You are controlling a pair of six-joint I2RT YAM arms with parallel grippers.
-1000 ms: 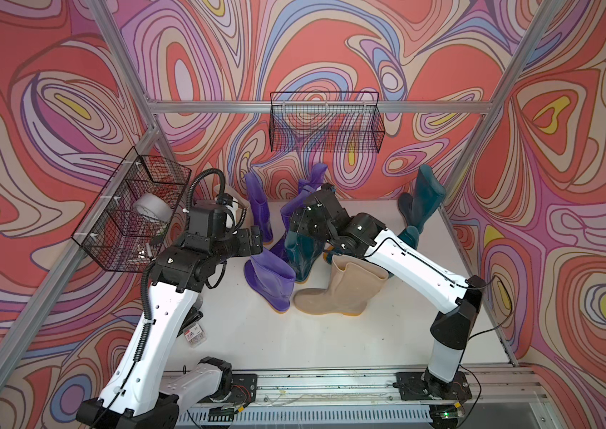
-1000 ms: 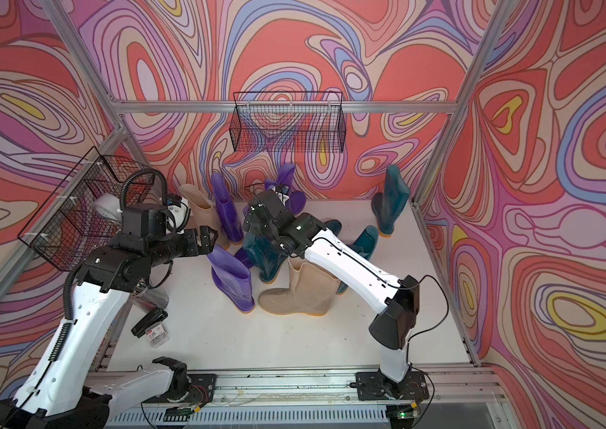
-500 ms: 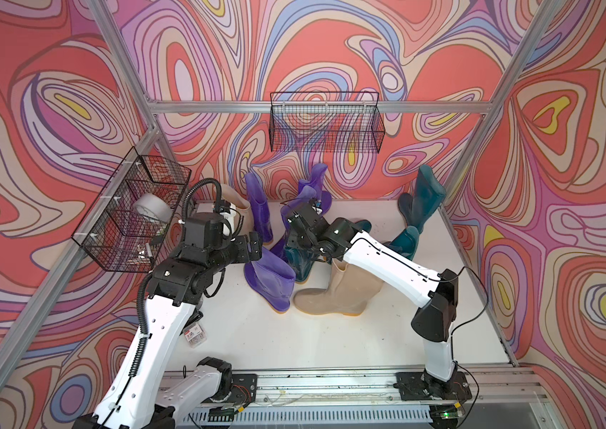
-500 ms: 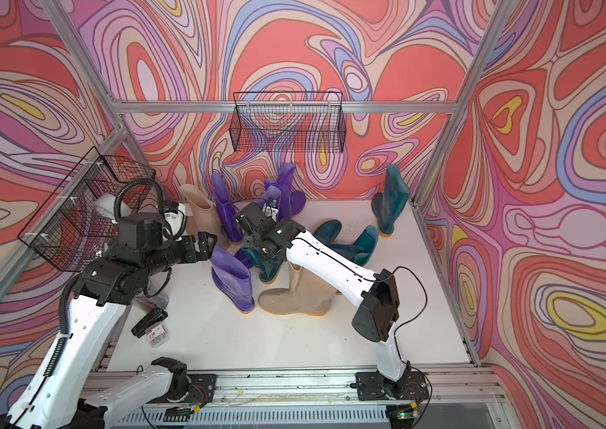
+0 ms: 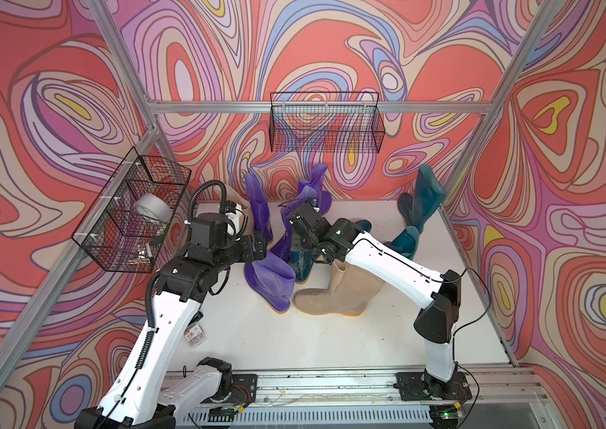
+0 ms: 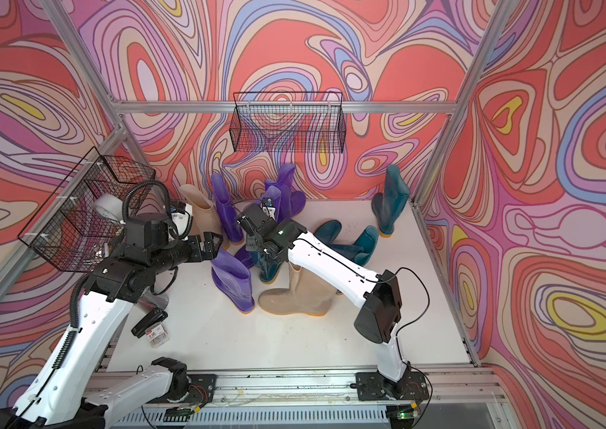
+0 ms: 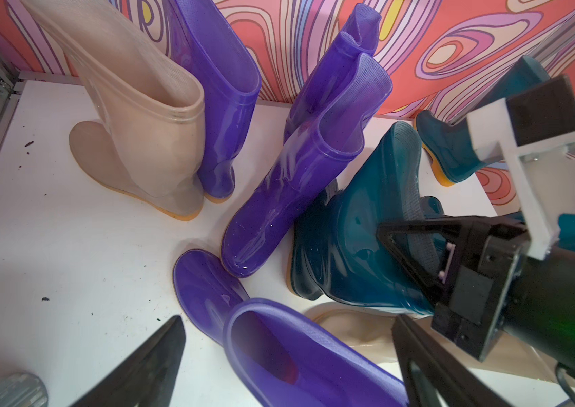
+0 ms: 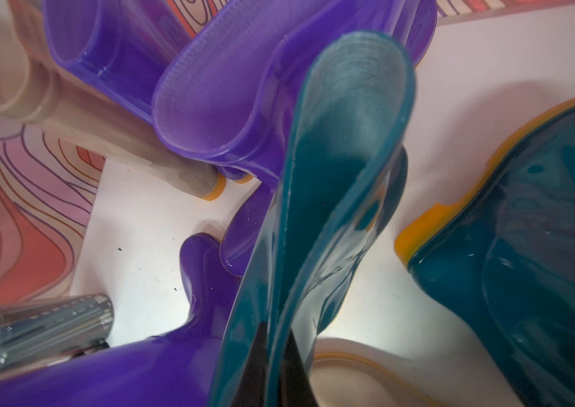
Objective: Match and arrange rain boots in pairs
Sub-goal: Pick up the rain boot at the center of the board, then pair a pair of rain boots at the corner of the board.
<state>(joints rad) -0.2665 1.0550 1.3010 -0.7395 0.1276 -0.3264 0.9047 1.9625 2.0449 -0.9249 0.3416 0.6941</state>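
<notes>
White bench (image 5: 331,345), flat, flecked with a few dark crumbs. Standing or lying directly on it:
- front beige boot (image 5: 334,297), sole down, near the middle
- front purple boot (image 5: 269,282), just beside it, leaning
- middle teal boot (image 5: 301,265), sole down, tilted, behind those two
- rear beige boot (image 6: 197,206) and upright purple boot (image 6: 225,211), side by side, back left
- two purple boots (image 5: 318,182), leaning by the back wall
- corner teal boot (image 5: 422,200), upright, back right
- two teal boots (image 6: 366,239), lying down
- small labelled box (image 6: 156,332), black clip-like item (image 6: 151,320) and metal cylinder (image 6: 152,301), near the left edge
</notes>
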